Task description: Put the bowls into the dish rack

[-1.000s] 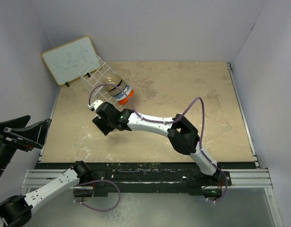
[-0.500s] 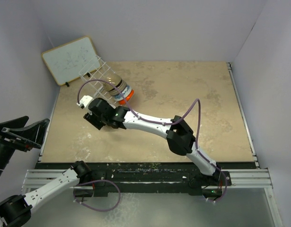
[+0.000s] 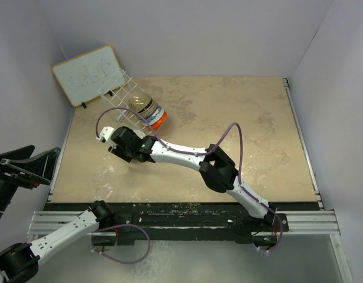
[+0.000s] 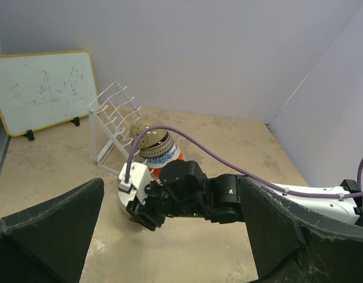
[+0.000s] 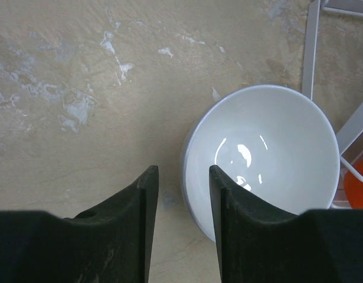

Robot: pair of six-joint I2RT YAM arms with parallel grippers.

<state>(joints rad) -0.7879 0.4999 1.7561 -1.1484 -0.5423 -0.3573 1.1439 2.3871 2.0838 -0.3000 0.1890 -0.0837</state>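
Note:
The white wire dish rack [image 3: 118, 88] stands tilted at the back left and also shows in the left wrist view [image 4: 112, 114]. It holds the brown-inside bowl [image 3: 140, 101], the blue-and-white bowl [image 3: 150, 111] and the orange-red bowl [image 3: 160, 120], packed together. The black bowl is not visible. The plain white bowl [image 5: 264, 153] sits upright on the table just in front of the rack. My right gripper [image 5: 181, 180] is open right above it, one finger over the bowl's near rim and the other outside it. My left gripper [image 3: 28, 165] is open and empty at the far left.
A wood-framed whiteboard [image 3: 88, 73] leans at the back left corner behind the rack. The right arm [image 3: 187, 156] stretches across the table's near left. A rack wire [image 5: 311, 53] and the orange-red bowl's edge [image 5: 359, 184] lie close to the white bowl.
My right gripper has moved only a little, at the same height, by the white bowl. The left arm has stayed still.

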